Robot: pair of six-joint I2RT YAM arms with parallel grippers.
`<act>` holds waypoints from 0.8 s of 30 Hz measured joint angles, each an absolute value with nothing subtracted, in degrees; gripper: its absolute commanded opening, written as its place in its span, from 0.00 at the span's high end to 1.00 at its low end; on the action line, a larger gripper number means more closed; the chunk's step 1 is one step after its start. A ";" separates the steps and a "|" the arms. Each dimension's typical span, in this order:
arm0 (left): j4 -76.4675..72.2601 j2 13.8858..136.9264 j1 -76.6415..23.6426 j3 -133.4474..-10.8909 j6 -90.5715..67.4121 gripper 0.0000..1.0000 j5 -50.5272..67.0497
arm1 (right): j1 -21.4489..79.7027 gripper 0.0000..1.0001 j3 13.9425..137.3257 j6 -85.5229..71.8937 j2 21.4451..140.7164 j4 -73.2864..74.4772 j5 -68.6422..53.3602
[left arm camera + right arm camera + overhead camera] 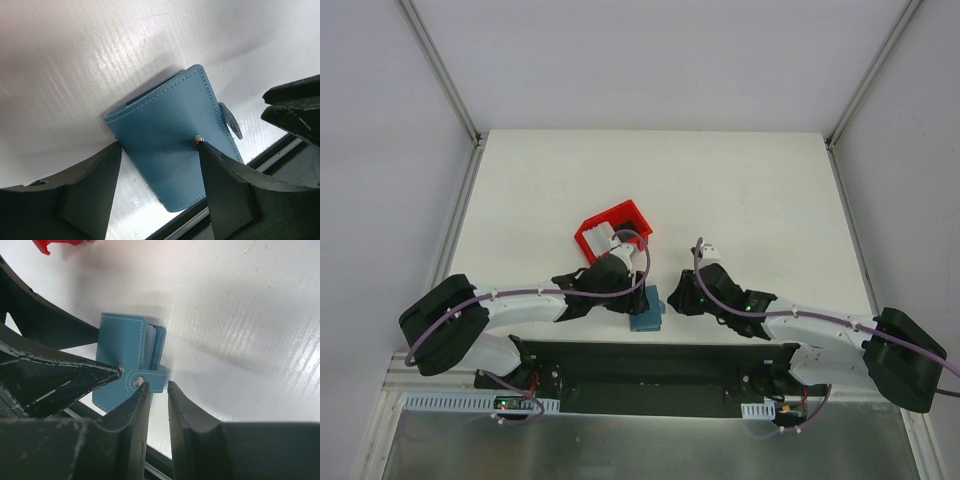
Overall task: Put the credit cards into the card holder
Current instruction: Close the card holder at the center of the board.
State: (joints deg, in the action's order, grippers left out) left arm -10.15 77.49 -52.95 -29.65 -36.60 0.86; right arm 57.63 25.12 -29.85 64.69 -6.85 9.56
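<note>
The teal-blue card holder lies folded shut on the table by the near edge, its clasp tab hanging loose. My left gripper is open and straddles the card holder; one fingertip touches its snap stud. My right gripper is only narrowly open, its tips right at the clasp tab, with nothing between them. The card holder also shows in the right wrist view. The white credit cards lie in the red bin; neither wrist view shows them.
The red plastic bin stands just behind the left gripper; its corner shows in the right wrist view. The black base rail runs along the near table edge, right by the card holder. The right gripper is to the card holder's right.
</note>
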 measured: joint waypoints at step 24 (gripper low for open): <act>-12.12 79.57 -52.93 -29.41 -36.80 0.53 -0.14 | 56.38 0.79 26.41 -29.69 73.82 -11.40 1.61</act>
State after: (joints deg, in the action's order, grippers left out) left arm -12.12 79.57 -52.93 -29.41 -36.80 -0.14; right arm 56.38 26.41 -29.69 73.82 -11.40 1.61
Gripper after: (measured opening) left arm 0.468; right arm 0.215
